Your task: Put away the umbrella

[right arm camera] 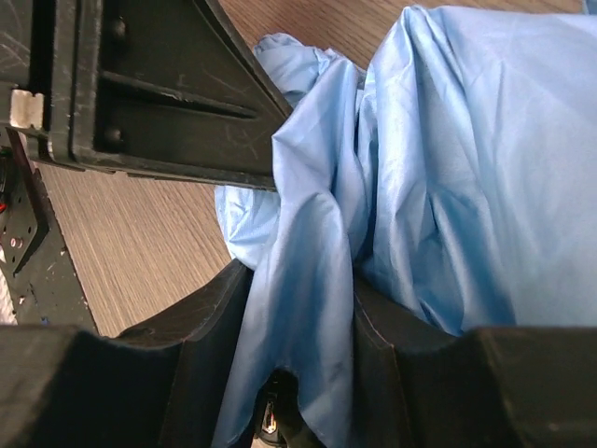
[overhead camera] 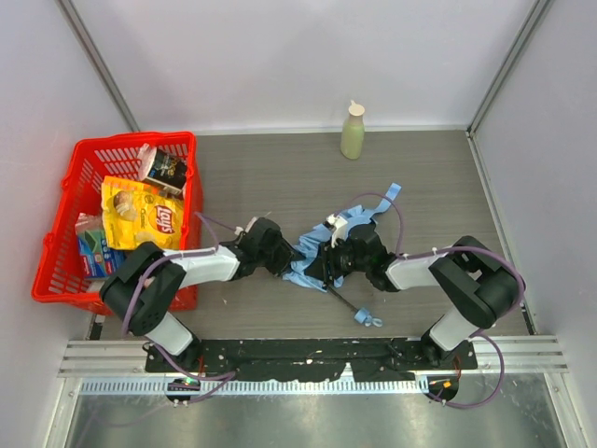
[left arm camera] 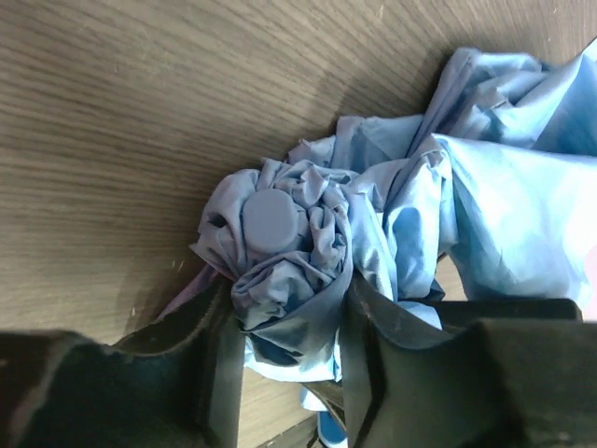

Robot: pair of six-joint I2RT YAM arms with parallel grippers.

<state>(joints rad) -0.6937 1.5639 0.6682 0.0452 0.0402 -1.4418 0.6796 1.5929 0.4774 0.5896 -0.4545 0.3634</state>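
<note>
The sky-blue fabric folding umbrella (overhead camera: pixel 306 266) lies crumpled on the grey-brown wood-grain table (overhead camera: pixel 261 177), at its middle and near the front edge. Its thin black shaft (overhead camera: pixel 341 299) runs toward the near side and ends in a small light-blue handle (overhead camera: pixel 366 319), and a blue strap (overhead camera: pixel 390 196) trails off on the far side. The left gripper (left arm camera: pixel 289 317) is closed around the bunched end of the canopy, just below a round blue cap (left arm camera: pixel 270 219); both fingers press into the cloth. The right gripper (right arm camera: pixel 298 317) pinches a fold of the canopy from the opposite side. The two grippers sit close together. A red plastic mesh basket (overhead camera: pixel 58 252) at the left holds a yellow chip bag (overhead camera: pixel 140 213) and other packets. A pale green bottle (overhead camera: pixel 354 133) stands upright by the back wall.
</note>
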